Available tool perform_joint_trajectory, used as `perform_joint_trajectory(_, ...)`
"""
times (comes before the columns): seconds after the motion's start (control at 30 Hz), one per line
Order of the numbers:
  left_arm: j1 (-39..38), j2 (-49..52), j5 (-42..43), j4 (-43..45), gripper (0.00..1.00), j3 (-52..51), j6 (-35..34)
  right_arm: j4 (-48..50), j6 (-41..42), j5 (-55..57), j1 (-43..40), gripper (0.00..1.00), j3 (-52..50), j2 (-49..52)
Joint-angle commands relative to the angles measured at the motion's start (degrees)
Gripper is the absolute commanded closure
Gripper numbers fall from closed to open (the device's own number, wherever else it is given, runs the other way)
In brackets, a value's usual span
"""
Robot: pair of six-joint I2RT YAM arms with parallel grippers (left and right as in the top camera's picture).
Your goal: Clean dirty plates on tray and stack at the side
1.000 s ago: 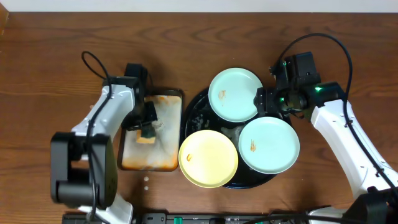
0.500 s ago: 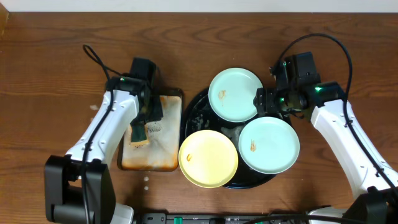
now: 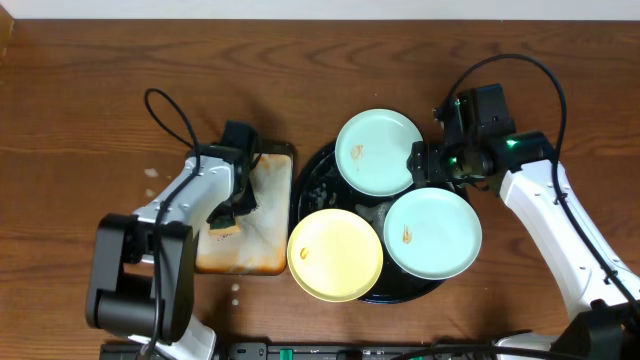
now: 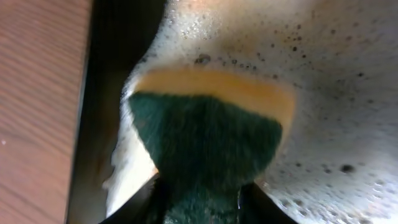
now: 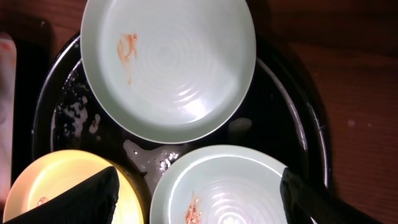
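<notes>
Three plates lie on the black tray (image 3: pixel 312 176): a mint one (image 3: pixel 379 152) at the back, a mint one (image 3: pixel 432 234) at the front right and a yellow one (image 3: pixel 335 254) at the front left, each with an orange smear. My left gripper (image 3: pixel 229 212) is shut on a green and yellow sponge (image 4: pixel 208 121) and presses it into the foamy small tray. My right gripper (image 5: pixel 199 208) is open and empty, hovering above the black tray (image 5: pixel 292 106) between the back mint plate (image 5: pixel 168 62) and the front one (image 5: pixel 239 190). The yellow plate (image 5: pixel 53 183) shows at its lower left.
The small rectangular tray (image 3: pixel 262 245), stained orange and covered in foam, lies left of the black tray. A few white specks (image 3: pixel 235 292) lie on the wooden table in front of it. Suds and water sit on the black tray between the plates.
My left arm has shifted its pose over the small tray and the sponge has slid a little within it. The right arm and the plates have not moved.
</notes>
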Motion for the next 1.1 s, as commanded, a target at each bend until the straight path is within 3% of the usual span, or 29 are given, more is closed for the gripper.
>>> perform_joint_trajectory(0.0, 0.02, 2.34, -0.13, 0.37, 0.7, -1.73, 1.01, -0.09, 0.61, -0.33, 0.44, 0.19, 0.96, -0.35)
perform_joint_trajectory(0.17, 0.04, 2.43, 7.39, 1.97, 0.92, -1.29, 4.44, -0.07, 0.61, -0.33, 0.46, 0.18, 0.96, -0.35)
perform_joint_trajectory(0.27, 0.02, 1.75, 14.64, 1.49, 0.92, 0.13, 8.57, -0.07, 0.61, -0.31, 0.44, 0.18, 0.96, -0.35)
perform_joint_trajectory(0.67, -1.2, -11.47, 16.52, -2.12, 0.93, 7.61, 8.52, 4.57, 0.59, 3.17, 0.44, 0.16, -0.17, 0.72)
perform_joint_trajectory(1.07, -8.52, -12.52, 17.38, 1.84, 0.93, 14.88, 5.33, 11.1, 2.75, 1.77, 0.31, 0.39, -0.26, 13.07)
